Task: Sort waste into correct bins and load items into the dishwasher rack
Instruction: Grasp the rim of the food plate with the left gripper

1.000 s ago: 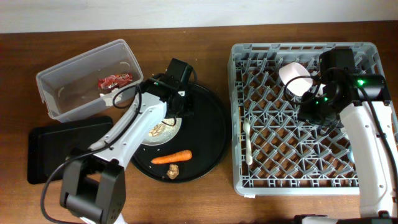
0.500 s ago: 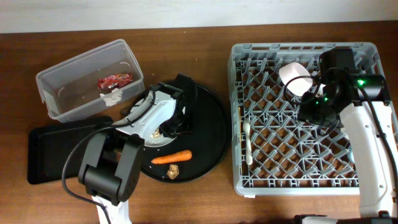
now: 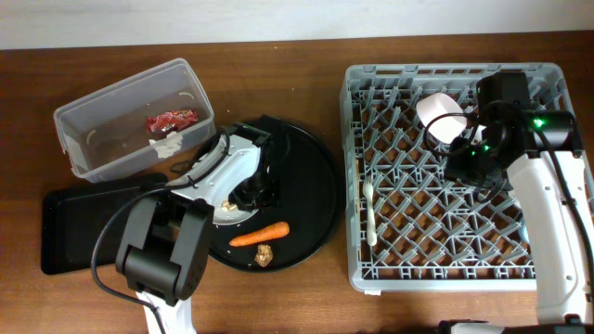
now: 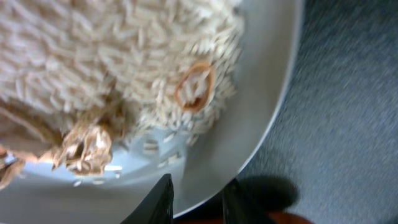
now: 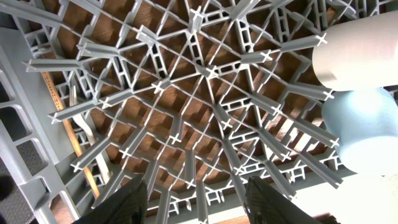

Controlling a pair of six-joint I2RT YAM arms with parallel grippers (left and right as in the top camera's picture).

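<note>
The white plate (image 3: 225,206) with beige rice scraps (image 4: 124,56) lies on the round black tray. My left gripper (image 3: 252,193) is closing on the plate's rim (image 4: 261,124); in the left wrist view its fingers (image 4: 199,202) straddle that edge. An orange carrot (image 3: 258,237) and a brown bit (image 3: 264,255) lie on the tray's near side. My right gripper (image 5: 196,199) is open and empty above the grey rack (image 3: 543,250). The white cup (image 5: 360,53), light-blue cup (image 5: 364,127) and white fork (image 3: 371,213) are in the rack. The bowl is out of view.
The clear tub (image 3: 93,111) at the back left holds the red wrapper (image 3: 170,121) and white tissue (image 3: 165,146). The flat black tray (image 3: 83,227) lies in front of it. The round black tray (image 3: 311,186) sits between the bins and the rack.
My left arm has swung down and nearer, and its gripper now sits low at the plate's rim. The plate has shifted slightly toward the front left. The right arm has not moved.
</note>
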